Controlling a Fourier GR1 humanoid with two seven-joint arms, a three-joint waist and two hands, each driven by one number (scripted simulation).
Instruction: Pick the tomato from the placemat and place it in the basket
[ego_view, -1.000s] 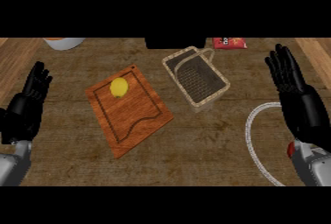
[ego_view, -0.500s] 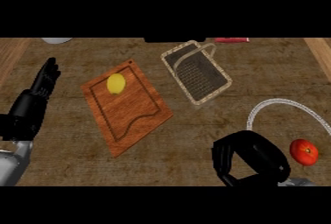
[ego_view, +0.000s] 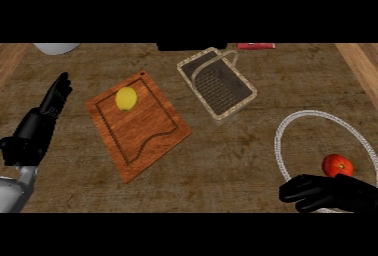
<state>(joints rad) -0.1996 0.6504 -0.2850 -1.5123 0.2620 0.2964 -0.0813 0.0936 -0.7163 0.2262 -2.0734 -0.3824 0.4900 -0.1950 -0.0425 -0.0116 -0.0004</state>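
A second ago both hands stood raised at the sides of the counter and only a sliver of the tomato showed. Since then the right hand (ego_view: 332, 192) has swung down and in to the near right corner, and the view has turned so that the tomato (ego_view: 337, 165) and most of the round, white-edged placemat (ego_view: 279, 145) now show. The tomato sits on the right part of the placemat, untouched, just beyond the right hand and not in it. So I judge the task is only at the approach: nothing is lifted yet, and the basket (ego_view: 216, 82) lies well apart, further away and to the left. The right hand lies low over the near edge of the placemat, back upward, its fingers reaching left and only slackly bent, holding nothing. To take the tomato it would probably have to move a little further out and turn its fingers toward the fruit. The left hand (ego_view: 40, 125) rests at the left edge, released, fingers straight and pointing away. It has hardly altered. Between it and the basket lies a wooden cutting board (ego_view: 144, 132) with a lemon (ego_view: 126, 98) on its far end.
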